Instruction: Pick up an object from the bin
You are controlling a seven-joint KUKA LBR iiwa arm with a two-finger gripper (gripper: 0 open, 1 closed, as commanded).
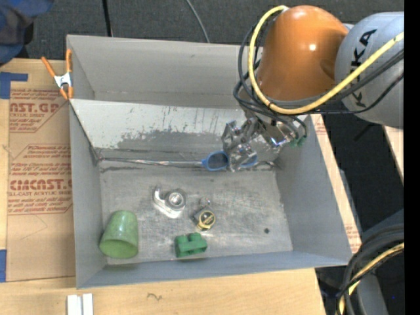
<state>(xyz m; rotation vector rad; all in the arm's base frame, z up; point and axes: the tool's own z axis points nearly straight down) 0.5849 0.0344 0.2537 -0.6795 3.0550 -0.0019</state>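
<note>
The pincer (240, 154) sat low in the bin (151, 71), at the far right of the floor where it met the sloping back wall. The arm's orange cover (302, 48) and looped cables (253, 58) hung over it and hid most of its upper part. What showed below was a tangle of grey metal, and I could not tell whether the pincer was open or closed.

A small blue object (214, 161) lay just to the left of the pincer, at the foot of the back wall. It touched the pincer or lay very nearly against it, and its right end ran in behind the metalwork. It looked like a rounded loop or clip, though its shape was hard to make out. Whether the pincer gripped it could not be told.

The other things lay well apart from the pincer, toward the near side of the floor:
- A silver metal fitting (169, 201) sat near the middle.
- A small round yellow-and-black piece (205, 219) lay just to the fitting's right and a little nearer.
- A green block (190, 244) rested close to the front wall.
- A pale green cup (120, 235) lay on its side in the near left corner, with its mouth toward the front wall.
</note>
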